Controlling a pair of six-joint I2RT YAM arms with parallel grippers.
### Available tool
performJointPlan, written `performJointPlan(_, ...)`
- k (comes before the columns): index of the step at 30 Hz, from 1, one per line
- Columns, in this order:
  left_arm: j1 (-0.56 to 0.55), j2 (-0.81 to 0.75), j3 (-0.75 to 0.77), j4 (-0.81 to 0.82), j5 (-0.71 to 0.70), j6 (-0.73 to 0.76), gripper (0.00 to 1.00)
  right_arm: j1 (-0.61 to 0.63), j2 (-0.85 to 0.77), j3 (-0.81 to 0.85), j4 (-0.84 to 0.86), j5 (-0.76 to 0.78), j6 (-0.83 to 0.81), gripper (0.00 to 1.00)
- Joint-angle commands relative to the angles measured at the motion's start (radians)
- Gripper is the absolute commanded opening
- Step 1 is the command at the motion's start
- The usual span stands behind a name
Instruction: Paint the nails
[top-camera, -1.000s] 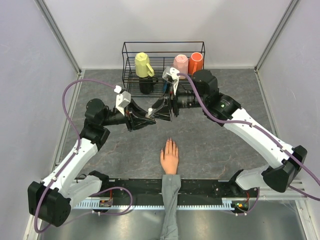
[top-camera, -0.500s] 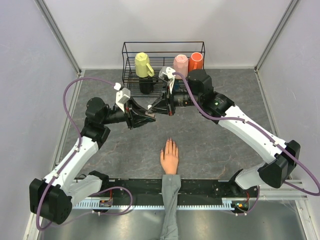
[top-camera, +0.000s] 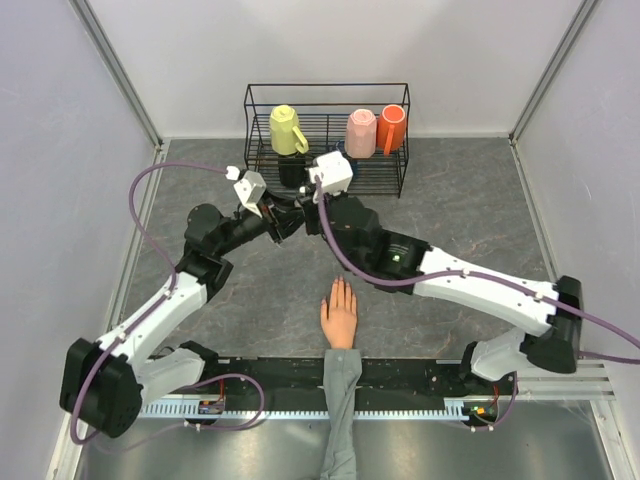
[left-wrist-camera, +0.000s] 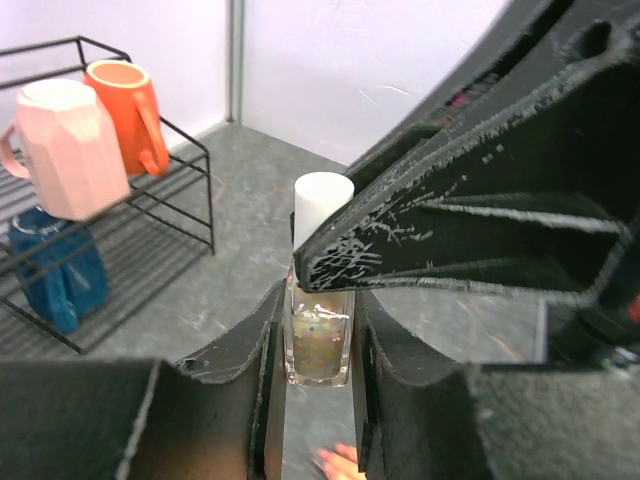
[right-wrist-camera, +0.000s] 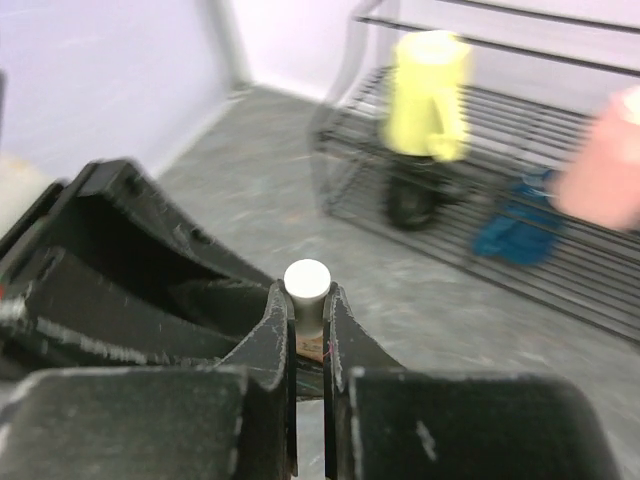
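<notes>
Left tool (left-wrist-camera: 318, 305) pinches polish bottle (left-wrist-camera: 320, 350) upright; right tool (right-wrist-camera: 308, 325) clamps white cap (right-wrist-camera: 307, 277), likely for unscrewing. Nails (top-camera: 340, 284) tiny in top view, seemingly unpainted.

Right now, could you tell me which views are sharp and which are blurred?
Top view: sharp and evenly lit, hand crisp. Left wrist: bottle in focus, the pink mug slightly soft. Right wrist: cap sharp, but the yellow mug and rack behind it are smeared by blur.

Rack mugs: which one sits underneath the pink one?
The blue mug, low down right below the pink mug. The orange mug sits up beside the pink one; the yellow mug is at the other end.
</notes>
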Motion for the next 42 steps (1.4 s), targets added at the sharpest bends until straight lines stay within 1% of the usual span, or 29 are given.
performJointPlan(1, 0.037, 0.094, 0.081, 0.177, -0.253, 0.079, 0.02, 0.063, 0.114, 0.175, -0.122, 0.459, 0.018, 0.00)
performJointPlan(2, 0.037, 0.120, 0.104, 0.179, -0.247, 0.073, 0.02, 0.075, 0.137, 0.217, -0.147, 0.499, 0.010, 0.00)
performJointPlan(4, 0.037, 0.136, 0.118, 0.177, -0.232, 0.053, 0.02, 0.080, 0.171, 0.291, -0.176, 0.490, -0.016, 0.00)
performJointPlan(5, 0.036, 0.139, 0.123, 0.177, -0.226, 0.043, 0.02, 0.080, 0.173, 0.315, -0.181, 0.467, -0.025, 0.04)
performJointPlan(6, 0.037, 0.137, 0.124, 0.164, -0.214, 0.041, 0.02, 0.080, 0.173, 0.327, -0.197, 0.419, -0.033, 0.11)
performJointPlan(7, 0.037, 0.134, 0.127, 0.147, -0.206, 0.041, 0.02, 0.080, 0.171, 0.340, -0.237, 0.382, -0.034, 0.21)
performJointPlan(8, 0.039, 0.122, 0.136, 0.125, -0.182, 0.044, 0.02, 0.076, 0.164, 0.363, -0.257, 0.333, -0.040, 0.41)
performJointPlan(9, 0.037, 0.117, 0.144, 0.093, -0.165, 0.047, 0.02, 0.077, 0.147, 0.373, -0.298, 0.223, -0.055, 0.49)
performJointPlan(10, 0.037, 0.111, 0.153, 0.032, -0.145, 0.052, 0.02, 0.074, 0.135, 0.381, -0.319, 0.170, -0.066, 0.55)
performJointPlan(11, 0.041, 0.102, 0.172, -0.006, -0.088, 0.056, 0.02, 0.074, 0.119, 0.386, -0.331, 0.130, -0.076, 0.66)
performJointPlan(13, 0.044, 0.097, 0.208, -0.112, -0.011, 0.058, 0.02, 0.068, 0.070, 0.378, -0.363, 0.011, -0.097, 0.77)
performJointPlan(14, 0.042, 0.096, 0.221, -0.149, 0.060, 0.062, 0.02, 0.045, 0.055, 0.380, -0.380, -0.061, -0.103, 0.82)
performJointPlan(15, 0.044, 0.087, 0.231, -0.180, 0.093, 0.066, 0.02, 0.028, 0.026, 0.380, -0.407, -0.126, -0.111, 0.84)
performJointPlan(16, 0.042, 0.082, 0.242, -0.233, 0.119, 0.067, 0.02, 0.010, 0.010, 0.378, -0.418, -0.239, -0.126, 0.84)
performJointPlan(17, 0.044, 0.071, 0.245, -0.254, 0.156, 0.078, 0.02, -0.039, -0.005, 0.369, -0.424, -0.293, -0.135, 0.87)
performJointPlan(18, 0.044, 0.053, 0.247, -0.273, 0.168, 0.081, 0.02, -0.070, -0.034, 0.361, -0.426, -0.356, -0.148, 0.88)
performJointPlan(19, 0.045, 0.048, 0.255, -0.289, 0.188, 0.085, 0.02, -0.107, -0.042, 0.354, -0.428, -0.536, -0.164, 0.89)
performJointPlan(20, 0.047, 0.041, 0.261, -0.315, 0.225, 0.093, 0.02, -0.192, -0.046, 0.346, -0.428, -0.624, -0.166, 0.89)
performJointPlan(21, 0.048, 0.031, 0.265, -0.318, 0.245, 0.090, 0.02, -0.231, -0.045, 0.349, -0.434, -0.707, -0.192, 0.88)
performJointPlan(22, 0.051, 0.030, 0.277, -0.320, 0.265, 0.086, 0.02, -0.303, -0.043, 0.355, -0.432, -0.849, -0.204, 0.85)
performJointPlan(24, 0.057, 0.031, 0.294, -0.324, 0.334, 0.078, 0.02, -0.374, -0.019, 0.372, -0.426, -1.034, -0.208, 0.81)
performJointPlan(25, 0.062, 0.036, 0.314, -0.327, 0.354, 0.066, 0.02, -0.439, -0.010, 0.384, -0.415, -1.194, -0.203, 0.78)
performJointPlan(27, 0.068, 0.044, 0.330, -0.320, 0.400, 0.047, 0.02, -0.484, 0.026, 0.393, -0.372, -1.322, -0.175, 0.76)
performJointPlan(29, 0.074, 0.060, 0.350, -0.292, 0.428, 0.015, 0.02, -0.515, 0.067, 0.421, -0.354, -1.497, -0.168, 0.71)
performJointPlan(31, 0.087, 0.080, 0.365, -0.269, 0.445, -0.026, 0.02, -0.527, 0.075, 0.398, -0.290, -1.551, -0.114, 0.67)
performJointPlan(32, 0.091, 0.088, 0.371, -0.258, 0.449, -0.037, 0.02, -0.532, 0.073, 0.383, -0.201, -1.568, -0.067, 0.65)
performJointPlan(35, 0.102, 0.117, 0.393, -0.228, 0.458, -0.074, 0.02, -0.556, 0.084, 0.343, -0.048, -1.604, 0.018, 0.57)
performJointPlan(37, 0.105, 0.125, 0.393, -0.180, 0.465, -0.108, 0.02, -0.561, 0.099, 0.341, -0.004, -1.637, 0.085, 0.53)
performJointPlan(42, 0.108, 0.149, 0.393, -0.114, 0.466, -0.155, 0.02, -0.561, 0.122, 0.321, 0.037, -1.657, 0.130, 0.50)
